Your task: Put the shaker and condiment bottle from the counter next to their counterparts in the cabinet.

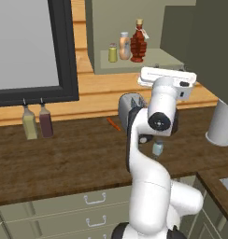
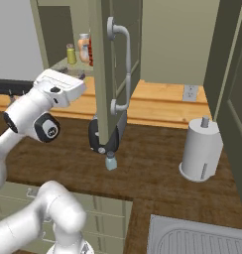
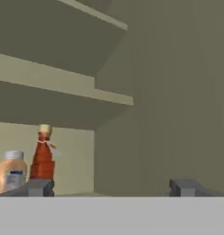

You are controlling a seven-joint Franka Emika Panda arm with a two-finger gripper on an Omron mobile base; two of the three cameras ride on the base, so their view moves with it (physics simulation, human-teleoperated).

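I have the red bottle (image 1: 138,43) already on the cabinet (image 1: 174,58) shelf, just beside the orange bottle (image 1: 124,45), with the yellow-green shaker (image 1: 112,52) on that one's other side. The blue-grey shaker (image 2: 110,161) is not yet up there: it stands upright on the counter (image 1: 64,154), close in front of the arm's base links.

My gripper (image 3: 111,187) is up at shelf height, fingers (image 3: 36,187) spread wide with nothing between them, looking into the cabinet.

The risks I judge from here: the open cabinet door (image 2: 113,64) hangs right over the shaker in the right base view, so a careless descent could clip the door or its handle. The shaker is small and light; a poorly centred grasp could tip it. Coming back, the shelf is crowded, and I could knock the red bottle.
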